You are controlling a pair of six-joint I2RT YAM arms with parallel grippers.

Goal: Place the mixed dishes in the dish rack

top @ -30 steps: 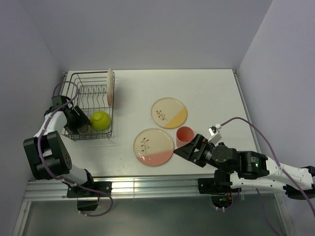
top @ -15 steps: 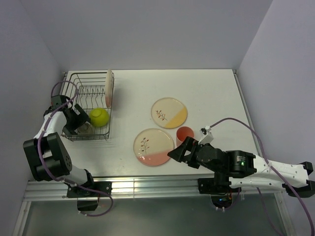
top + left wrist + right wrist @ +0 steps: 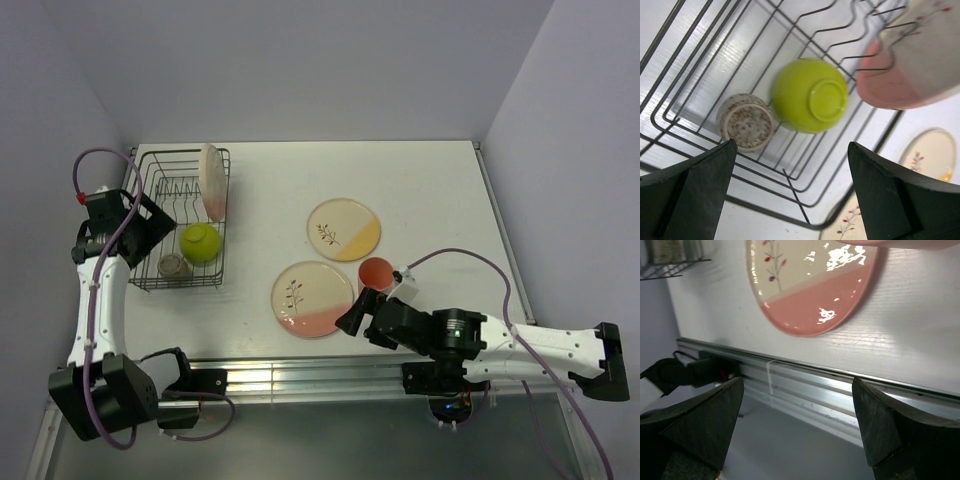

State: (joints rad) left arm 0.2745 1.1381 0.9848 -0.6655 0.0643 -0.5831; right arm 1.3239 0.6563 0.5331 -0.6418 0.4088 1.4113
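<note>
Both claws are wide open and hold nothing. Left claw (image 3: 140,225) hangs over the black rack (image 3: 150,285). Inside the rack are a green bowl (image 3: 810,95) upside down, a small grey cup (image 3: 746,121) beside it, and one plate (image 3: 212,180) standing up. Right claw (image 3: 358,312) sits near the pink plate (image 3: 312,298) on the white table (image 3: 430,180). A yellow plate (image 3: 343,229) and a pink cup (image 3: 376,272) are close by.

Plain lilac walls (image 3: 300,70) enclose a white table (image 3: 430,170) on three sides. A metal rail (image 3: 300,378) edges its near side.
</note>
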